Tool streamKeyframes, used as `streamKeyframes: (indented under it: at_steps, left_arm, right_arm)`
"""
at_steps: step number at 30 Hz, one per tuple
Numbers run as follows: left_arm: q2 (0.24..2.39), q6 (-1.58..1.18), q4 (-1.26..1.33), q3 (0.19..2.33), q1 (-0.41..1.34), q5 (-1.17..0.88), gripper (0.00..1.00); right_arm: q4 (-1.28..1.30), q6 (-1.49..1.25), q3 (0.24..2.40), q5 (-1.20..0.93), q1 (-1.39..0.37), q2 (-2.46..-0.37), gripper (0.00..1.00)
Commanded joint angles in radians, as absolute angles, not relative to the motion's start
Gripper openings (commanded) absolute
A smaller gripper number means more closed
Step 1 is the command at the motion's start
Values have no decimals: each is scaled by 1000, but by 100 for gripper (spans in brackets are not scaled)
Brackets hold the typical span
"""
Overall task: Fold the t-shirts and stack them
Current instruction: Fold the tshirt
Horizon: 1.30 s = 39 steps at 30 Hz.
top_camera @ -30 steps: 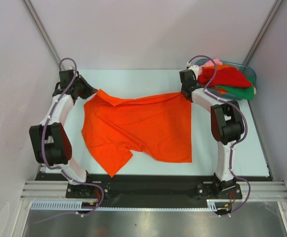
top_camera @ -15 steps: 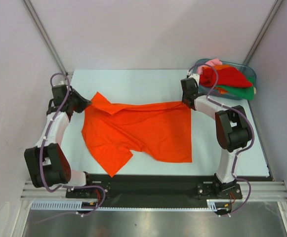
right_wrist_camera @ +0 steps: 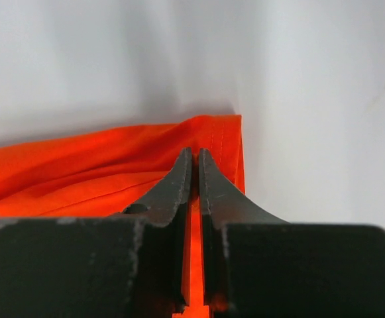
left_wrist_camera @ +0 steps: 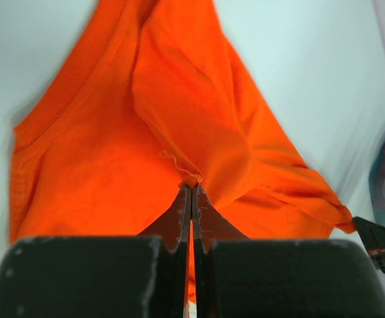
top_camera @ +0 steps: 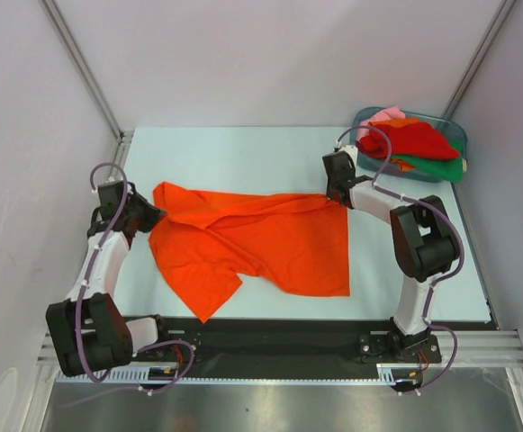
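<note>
Clamping shut on cloth, the left gripper (left_wrist_camera: 191, 191) pinches the left end and the right gripper (right_wrist_camera: 193, 156) the far right corner of the orange shirt (top_camera: 270, 238), which lies rumpled on the table (top_camera: 243, 153); this looks like a folding step, and next the held edge needs to be laid down and let go.

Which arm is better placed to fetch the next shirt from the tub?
Right. The right gripper sits just beside the tub, though it is shut on the orange shirt at its corner; the left gripper pinches the opposite side.
</note>
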<state>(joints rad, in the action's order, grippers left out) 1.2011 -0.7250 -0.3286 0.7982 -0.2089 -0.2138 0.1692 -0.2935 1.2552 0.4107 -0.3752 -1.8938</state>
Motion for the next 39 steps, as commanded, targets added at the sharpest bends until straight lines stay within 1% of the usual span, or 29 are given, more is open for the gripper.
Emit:
streamKeyframes:
  at_steps: [1,2,3,4,6,7,8,9,10,11,12,14,15,16,17,18,19,22,25,29,32,39]
  left_arm:
    - [1149,-767,-386,779,-222,-144,0]
    - [1138,-775,-397,772,-222,-134,1]
    - [1126,-782,-403,750,-224,-124,8]
    - [1112,-784,-419,746,-227,-108,30]
    - [1069,-787,-456,729,-230,-46,52]
    - [1059,-775,-446,724,-233,-41,61]
    - [1055,-756,-418,726,-233,-32,63]
    - [1061,-726,-423,759,-235,-17,63]
    - [1072,-716,-434,782,-236,-5,69]
    - [1089,-706,-428,802,-236,-2,72]
    - [1130,-674,-399,825,-236,-27,74]
    - [1218,-635,-318,862,-239,-99,74]
    - [1271,-582,-313,940,-242,-194,74]
    - [1408,-554,-313,986,-241,-239,71]
    - [1470,-536,-336,1030,-244,-283,69]
    - [1541,-490,-344,1114,-244,-314,68]
    - [1646,-470,-351,1149,-244,-381,68]
    - [1831,-404,-394,1274,-244,-396,64]
    - [1932,-385,-399,1364,-236,-416,62]
    - [2006,-368,-429,1463,-230,-349,63]
    - [2019,-364,-428,1474,-232,-293,61]
    - [2089,-387,-419,1567,-232,-322,61]
  right_arm:
    - [237,-359,1241,455,-385,-1818,1]
    - [256,-371,1236,465,-385,-1813,3]
    - [271,-383,1227,478,-382,-1803,9]
    - [279,-391,1194,491,-380,-1789,23]
    - [279,-400,1152,471,-350,-1737,33]
    - [276,-399,1135,421,-335,-1717,42]
    - [264,-385,1108,384,-316,-1695,44]
    - [258,-376,1097,346,-296,-1656,50]
    - [247,-361,1085,269,-266,-1632,60]
    - [211,-341,1060,227,-249,-1612,66]
    - [187,-309,1049,191,-233,-1592,67]
    - [123,-281,1055,123,-198,-1597,66]
    - [120,-270,1074,109,-189,-1615,66]
    - [126,-267,1094,69,-169,-1658,65]
    - [121,-262,1117,39,-161,-1686,65]
    - [112,-261,1149,14,-158,-1709,65]
    - [112,-264,1173,-32,-156,-1759,64]
    - [80,-290,1215,-103,-158,-1828,64]
    - [78,-302,1223,-89,-161,-1859,63]
    - [81,-293,1223,-103,-156,-1884,63]
    - [81,-282,1218,-98,-155,-1882,63]
    - [84,-276,1232,-123,-143,-1913,63]
